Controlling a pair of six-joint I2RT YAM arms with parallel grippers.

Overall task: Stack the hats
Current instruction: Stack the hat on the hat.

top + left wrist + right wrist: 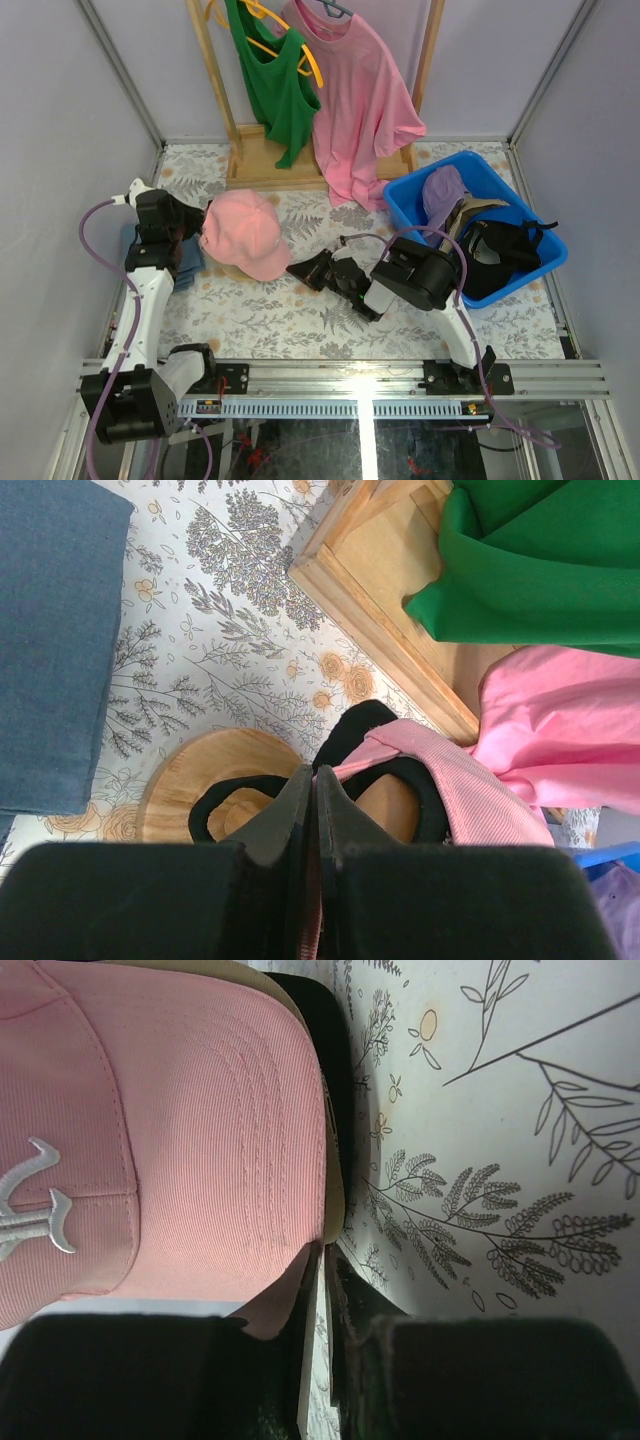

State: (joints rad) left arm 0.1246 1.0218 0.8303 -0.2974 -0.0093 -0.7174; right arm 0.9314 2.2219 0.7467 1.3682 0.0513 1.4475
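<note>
A pink cap [243, 232] sits at the left middle of the table, over a round wooden stand [190, 770]. My left gripper [200, 238] is shut on the cap's back edge; in the left wrist view pink fabric [440, 770] runs in between the closed jaws [314, 775]. My right gripper [298, 272] is shut at the tip of the cap's brim [230, 1160], with only a thin slit between the jaws [328, 1255] and nothing in it. Lavender [441, 193], tan [480, 207] and black [505, 255] caps lie in the blue bin [400, 200]. A blue fabric piece [187, 260] lies under my left arm.
A wooden rack [262, 165] at the back carries a green tank top [272, 85] and a pink T-shirt [355, 100] on hangers. The blue bin stands at the right. The flowered cloth [290, 315] covers the table.
</note>
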